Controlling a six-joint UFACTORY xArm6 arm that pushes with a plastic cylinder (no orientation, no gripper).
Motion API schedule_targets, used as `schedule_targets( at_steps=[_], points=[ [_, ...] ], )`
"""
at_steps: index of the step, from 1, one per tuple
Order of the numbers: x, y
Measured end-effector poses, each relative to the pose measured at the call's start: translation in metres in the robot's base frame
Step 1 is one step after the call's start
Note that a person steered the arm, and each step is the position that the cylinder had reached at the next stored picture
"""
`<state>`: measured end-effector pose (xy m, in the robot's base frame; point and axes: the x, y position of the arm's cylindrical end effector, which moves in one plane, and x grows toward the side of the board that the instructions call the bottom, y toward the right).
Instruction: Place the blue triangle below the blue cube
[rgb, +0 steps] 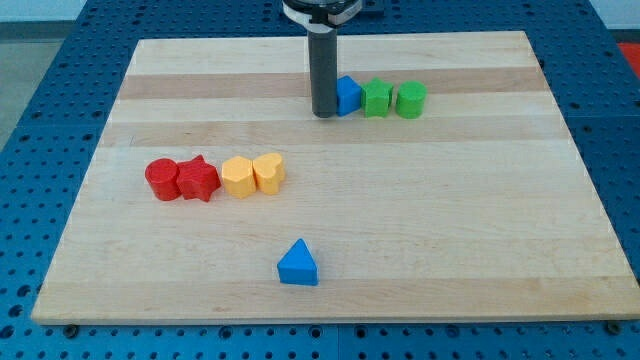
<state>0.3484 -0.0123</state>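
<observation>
**Tip beside the blue cube, triangle near the front edge**

My tip (325, 115) rests on the table (450, 230) at the far side, touching the left face of the blue cube (348, 95). Right of the cube stand a green star (377, 98) and a green cylinder (411, 99) in a row. The blue triangle (298, 264) lies well apart, near the front edge. At the left sit a red cylinder (161, 179), red star (198, 179), yellow hexagon (238, 176) and yellow heart (268, 172), side by side.

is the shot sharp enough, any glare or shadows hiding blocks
Camera view: sharp and evenly lit, with no strong glare on the board; only small soft shadows lie under the blue triangle and beside my tip, which partly hides the blue cube.
</observation>
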Motion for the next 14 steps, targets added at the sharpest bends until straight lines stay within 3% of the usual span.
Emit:
schedule_targets(
  at_steps=[2, 4, 6, 8, 14],
  points=[
    [0.026, 0.001],
    [0.086, 0.061],
    [0.176, 0.109],
    [0.27, 0.11],
    [0.27, -0.004]
  ],
)
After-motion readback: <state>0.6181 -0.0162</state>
